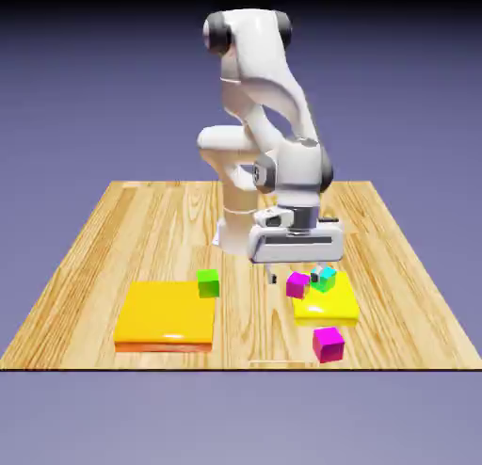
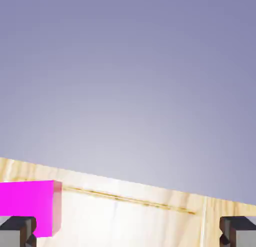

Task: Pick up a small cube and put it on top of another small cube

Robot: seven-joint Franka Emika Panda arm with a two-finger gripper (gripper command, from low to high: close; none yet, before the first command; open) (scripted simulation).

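Gripper wide, nothing held

Pincer point(image 1: 294, 278) spread wide, likely so it can straddle a cube. Pink-magenta cube point(image 1: 329, 345) on table point(image 1: 254, 317) near front edge, before yellow slab point(image 1: 326, 312); probably needs gripper shifted over it first.

Around the orange slab point(image 1: 167, 314), counting everything on the surface point(image 1: 259, 336): four small cubes, namely one green cube point(image 1: 208, 283) at its corner and, beyond its right side in the exterior view, two magenta cubes point(image 1: 329, 344) and one cyan cube point(image 1: 324, 279).Slabs: two, the orange slab and one yellow slab point(image 1: 325, 300).
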